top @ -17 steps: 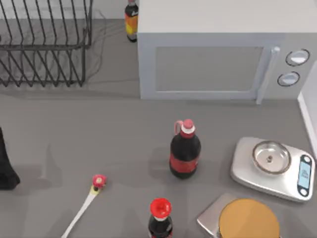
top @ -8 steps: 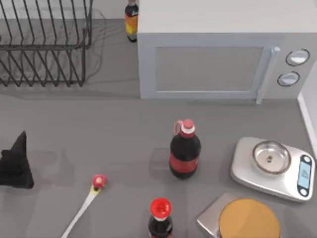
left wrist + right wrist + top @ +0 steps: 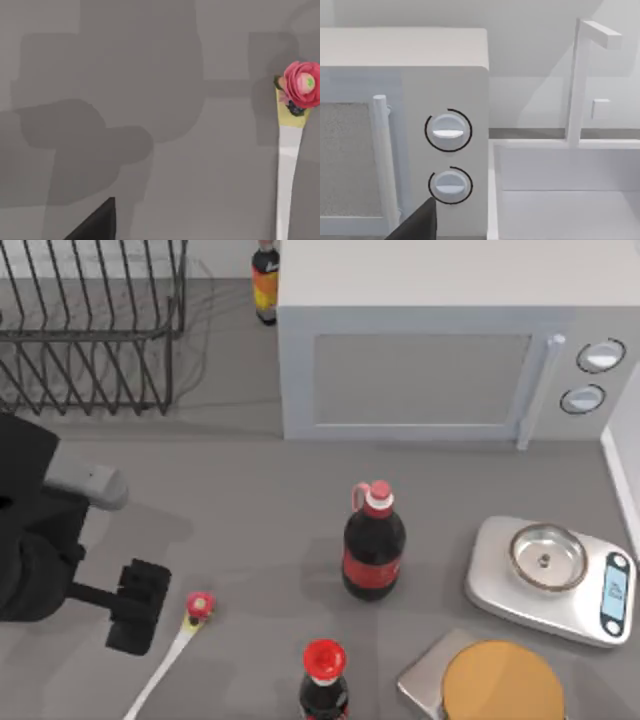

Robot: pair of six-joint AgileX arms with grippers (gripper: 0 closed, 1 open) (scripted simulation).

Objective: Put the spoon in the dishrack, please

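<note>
Microwave (image 3: 430,365) bulk takes up the back of the grey table (image 3: 250,510), its door handle and two round dials toward the top view's right; the right wrist view looks at those same dials (image 3: 448,131) and at a white sink basin with its faucet (image 3: 580,75) beside the oven. To the microwave's left, at the back left corner, stands the dishrack (image 3: 90,330), dark wire with rows of thin upright tines, and a small dark bottle with a yellow-orange label (image 3: 264,282) sits between the two at the back edge. My left arm reaches in from the left edge, and the left gripper (image 3: 135,608) hangs low over the table just beside the spoon's knob, not touching it; whether its jaws are apart or together I cannot tell. On the right side rests a silver kitchen scale with a steel bowl (image 3: 548,575), and in front of it another scale with a round orange top (image 3: 495,680). A cola bottle (image 3: 373,545) stands mid-table, well right of the spoon, and a second red-capped one (image 3: 323,680) stands at the front edge, nearer to it. The spoon (image 3: 170,655) lies flat at front left, far from the dishrack, its slim white handle (image 3: 286,185) running diagonally off the front edge and ending in a red, rose-like knob (image 3: 301,84) over a yellow collar.
</note>
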